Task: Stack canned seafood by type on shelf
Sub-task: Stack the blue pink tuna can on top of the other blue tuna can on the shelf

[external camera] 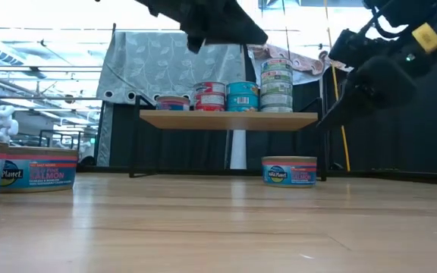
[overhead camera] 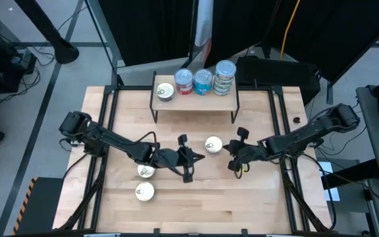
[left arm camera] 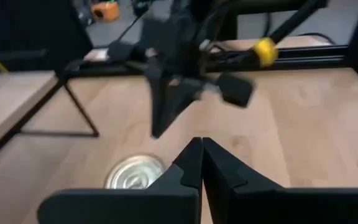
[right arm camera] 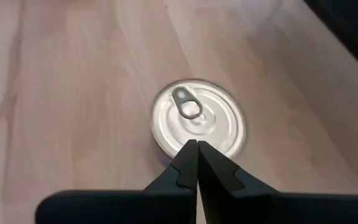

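Note:
The shelf (overhead camera: 195, 100) stands at the table's far middle. On it are one flat tin (overhead camera: 165, 91) and three stacks of tins (overhead camera: 203, 81). A silver-lidded tin (overhead camera: 213, 144) stands on the table between my grippers; it also shows in the low view (external camera: 289, 170) and both wrist views (left arm camera: 134, 173) (right arm camera: 197, 118). Two more tins (overhead camera: 146, 171) (overhead camera: 144, 191) stand near the left arm. My left gripper (overhead camera: 198, 158) (left arm camera: 201, 146) is shut, raised just left of the middle tin. My right gripper (overhead camera: 226, 150) (right arm camera: 197, 148) is shut, raised just to its right.
Black rails (overhead camera: 108, 125) run along the table's left and right sides. The two near-left tins loom large in the low view (external camera: 36, 168). Bare wood lies between the shelf and the arms and along the near edge. Cables and equipment surround the table.

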Robot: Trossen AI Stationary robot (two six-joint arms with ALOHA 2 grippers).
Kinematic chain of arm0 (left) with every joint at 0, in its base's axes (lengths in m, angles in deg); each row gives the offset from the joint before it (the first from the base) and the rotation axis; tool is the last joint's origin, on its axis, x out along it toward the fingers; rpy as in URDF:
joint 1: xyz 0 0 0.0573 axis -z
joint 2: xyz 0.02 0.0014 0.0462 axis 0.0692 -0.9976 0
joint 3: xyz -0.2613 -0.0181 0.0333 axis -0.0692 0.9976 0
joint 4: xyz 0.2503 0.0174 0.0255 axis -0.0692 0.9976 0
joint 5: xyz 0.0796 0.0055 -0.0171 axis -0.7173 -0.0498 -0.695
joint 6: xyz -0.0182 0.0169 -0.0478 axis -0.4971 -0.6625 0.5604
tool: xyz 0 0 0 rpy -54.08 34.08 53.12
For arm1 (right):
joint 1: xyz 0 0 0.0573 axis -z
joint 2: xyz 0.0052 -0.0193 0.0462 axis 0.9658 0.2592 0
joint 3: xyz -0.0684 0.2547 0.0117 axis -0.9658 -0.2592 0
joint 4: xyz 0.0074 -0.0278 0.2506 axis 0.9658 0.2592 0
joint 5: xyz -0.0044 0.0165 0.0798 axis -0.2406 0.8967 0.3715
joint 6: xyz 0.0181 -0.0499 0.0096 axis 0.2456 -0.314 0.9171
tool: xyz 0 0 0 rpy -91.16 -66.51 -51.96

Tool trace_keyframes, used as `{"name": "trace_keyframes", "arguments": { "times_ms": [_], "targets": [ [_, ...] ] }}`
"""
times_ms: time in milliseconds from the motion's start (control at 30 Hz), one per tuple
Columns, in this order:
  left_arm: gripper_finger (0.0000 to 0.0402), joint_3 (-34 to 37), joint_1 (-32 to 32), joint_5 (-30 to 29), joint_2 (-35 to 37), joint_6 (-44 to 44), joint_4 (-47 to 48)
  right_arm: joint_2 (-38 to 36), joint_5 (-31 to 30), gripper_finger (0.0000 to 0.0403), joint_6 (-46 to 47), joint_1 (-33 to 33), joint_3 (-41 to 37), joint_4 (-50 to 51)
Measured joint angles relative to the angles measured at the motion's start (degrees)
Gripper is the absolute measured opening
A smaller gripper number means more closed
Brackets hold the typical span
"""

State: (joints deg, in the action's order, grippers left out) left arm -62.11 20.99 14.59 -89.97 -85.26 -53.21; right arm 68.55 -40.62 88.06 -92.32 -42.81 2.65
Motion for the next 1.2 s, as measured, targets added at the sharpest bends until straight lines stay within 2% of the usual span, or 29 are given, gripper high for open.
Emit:
{"name": "trace_keyframes", "arguments": {
  "times_ms": [133,333,733,1200],
  "targets": [
    [0.0021,0.2,-1.4,1.3,-0.1,4.3,0.6,-0.7,1.1,0.0,0.6,1.4,-3.2,-3.5],
    [0.0024,0.1,-1.7,3.1,-3.5,8.3,0.0,1.2,5.3,0.0,-0.8,4.5,-7.7,-15.5],
    [0.0025,0.2,-3.9,3.0,-5.8,15.8,2.7,6.0,6.7,0.0,-0.9,6.5,-8.3,-19.4],
    [0.0025,0.2,-4.2,3.0,-6.5,15.9,4.4,6.8,7.9,0.0,-1.1,7.3,-8.2,-19.7]
  ]
}}
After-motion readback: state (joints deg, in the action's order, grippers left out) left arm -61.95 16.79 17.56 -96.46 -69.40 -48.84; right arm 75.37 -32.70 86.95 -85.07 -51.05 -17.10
